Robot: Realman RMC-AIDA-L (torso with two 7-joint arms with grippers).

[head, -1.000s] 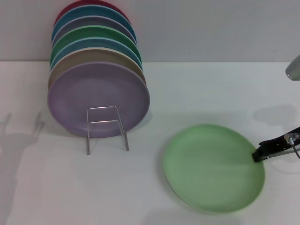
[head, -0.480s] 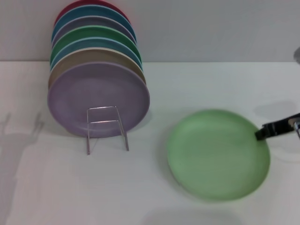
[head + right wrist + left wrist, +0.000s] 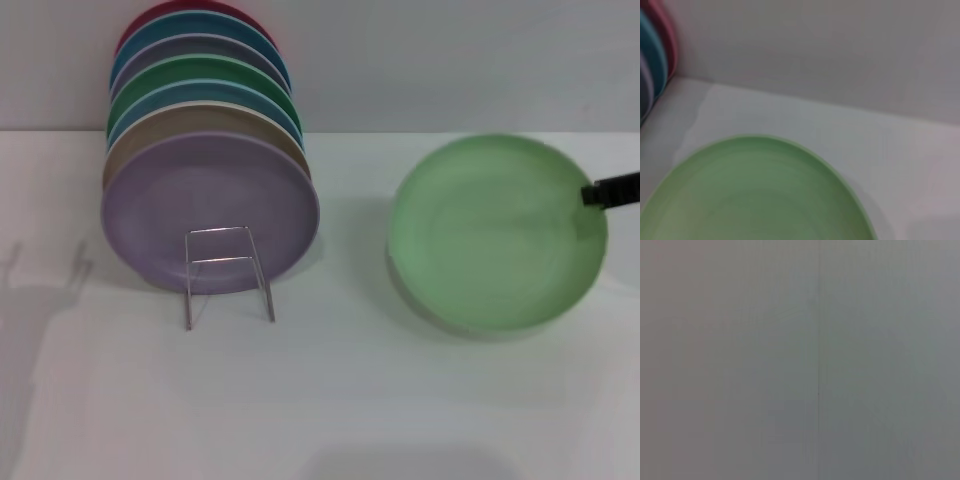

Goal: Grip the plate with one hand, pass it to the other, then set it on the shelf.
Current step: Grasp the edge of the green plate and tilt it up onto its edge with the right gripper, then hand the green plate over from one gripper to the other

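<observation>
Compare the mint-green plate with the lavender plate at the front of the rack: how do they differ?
The mint-green plate is gripped at its edge by the right gripper, away from the shelf; the lavender plate stands upright in the stack. Colours differ. Both are round and similar in width.

Open table [image 3: 330, 400] between shelf [image 3: 228, 275] and plate [image 3: 495, 232].

plate [image 3: 497, 232]: I see it round, pale green, lifted and tipped toward me, off to the right.
shelf [image 3: 228, 272]: I see thin silver wire, standing upright, well apart from it.
</observation>
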